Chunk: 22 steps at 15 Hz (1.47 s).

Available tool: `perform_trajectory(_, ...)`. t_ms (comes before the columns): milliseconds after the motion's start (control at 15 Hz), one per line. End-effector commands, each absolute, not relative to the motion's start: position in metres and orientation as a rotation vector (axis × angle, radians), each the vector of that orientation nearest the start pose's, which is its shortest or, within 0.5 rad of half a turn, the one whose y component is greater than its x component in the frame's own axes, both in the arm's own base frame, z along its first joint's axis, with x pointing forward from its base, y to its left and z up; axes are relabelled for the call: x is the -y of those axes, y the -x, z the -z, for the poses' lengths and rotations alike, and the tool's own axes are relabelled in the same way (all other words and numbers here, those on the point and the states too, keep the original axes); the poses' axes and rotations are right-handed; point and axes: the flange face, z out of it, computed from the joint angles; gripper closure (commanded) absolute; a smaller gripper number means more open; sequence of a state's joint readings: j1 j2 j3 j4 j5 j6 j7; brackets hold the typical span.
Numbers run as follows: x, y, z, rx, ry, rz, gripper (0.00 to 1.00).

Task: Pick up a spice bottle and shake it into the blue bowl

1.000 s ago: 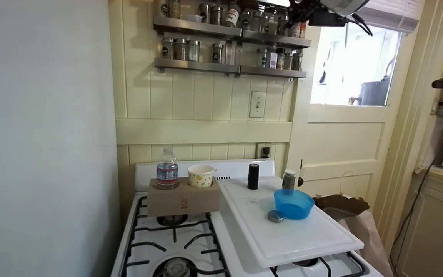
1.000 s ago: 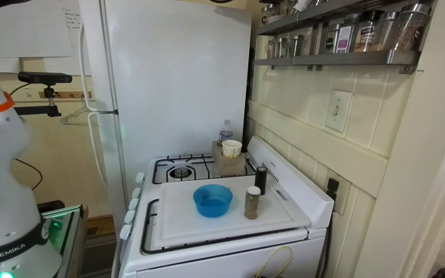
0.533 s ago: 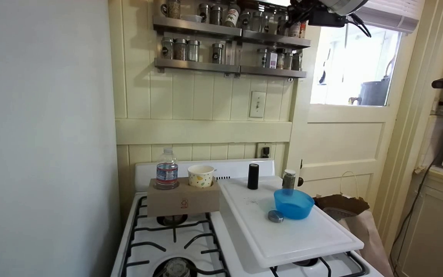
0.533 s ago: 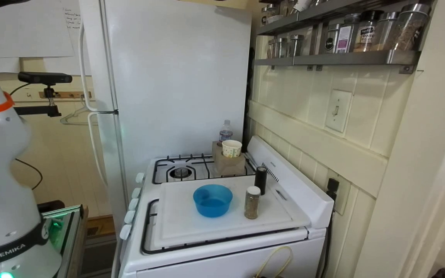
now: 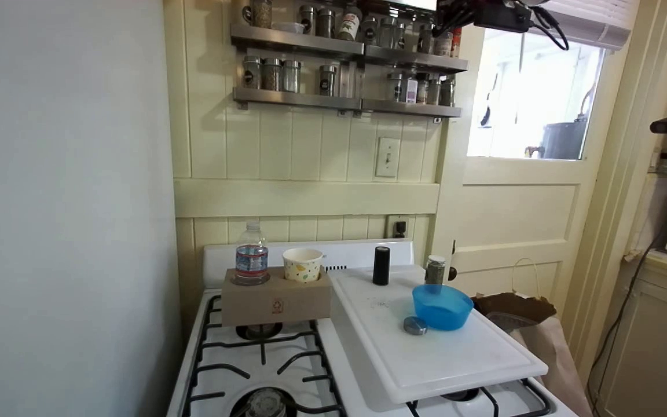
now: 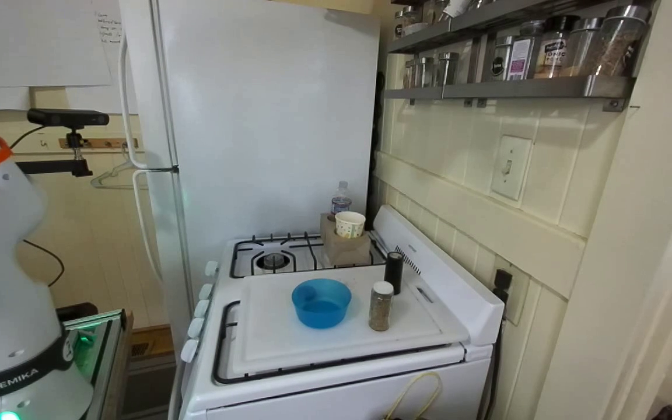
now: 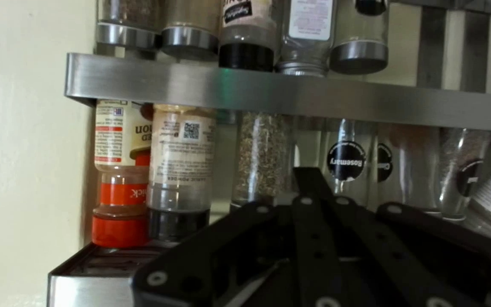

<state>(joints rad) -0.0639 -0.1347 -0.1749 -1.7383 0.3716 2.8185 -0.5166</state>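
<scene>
Black fingers (image 7: 313, 184) meet at their tips in the wrist view, so the gripper (image 7: 312, 174) looks clenched. Jars fill the space behind it, labels upside down there. The tips overlap the edge of the Rosemary jar (image 7: 350, 138), with a herb jar (image 7: 259, 157) to one side; whether they touch either cannot be told. Farther along are a black-capped bottle (image 7: 181, 166) and a red-capped bottle (image 7: 119, 192), all behind a steel rail (image 7: 271, 89). In an exterior view the gripper is partly cut off by the top edge, near the upper shelf (image 5: 414, 58); the lower shelf (image 5: 409, 108) holds more jars.

Well below, a white-topped spice bottle (image 6: 380, 309) stands upright on the white board (image 6: 289, 347); whether the task means this one or a shelved jar cannot be told. The blue bowl (image 6: 321, 309) sits near it, a metal lid (image 5: 415, 326) lying flat just beside the bowl. A black bottle (image 6: 394, 271) stands upright close by. The board lies across part of the stove (image 6: 336, 396), next to a cardboard box (image 5: 275, 307) holding a water bottle (image 5: 251, 258) and a paper cup (image 5: 303, 266).
</scene>
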Motion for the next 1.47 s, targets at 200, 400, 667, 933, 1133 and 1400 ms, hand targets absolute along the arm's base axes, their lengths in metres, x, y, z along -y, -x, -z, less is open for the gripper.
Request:
perform_trajectory(200,0.147,-0.479,-0.762,0.053,2.654,1.593,0.51)
perform_trajectory(400,0.152,-0.452,-0.757,0.094,2.703,1.395,0.29)
perform_trajectory(667,0.165,-0.423,-0.746,0.149,2.752,1.071,0.01)
perform_trajectory(933,0.173,-0.411,-0.733,0.225,2.816,0.725,0.0)
perform_trajectory(1133,0.166,-0.415,-0.73,0.318,2.819,0.494,0.0)
perform_trajectory(1400,0.16,-0.413,-0.728,0.318,2.81,0.47,0.0)
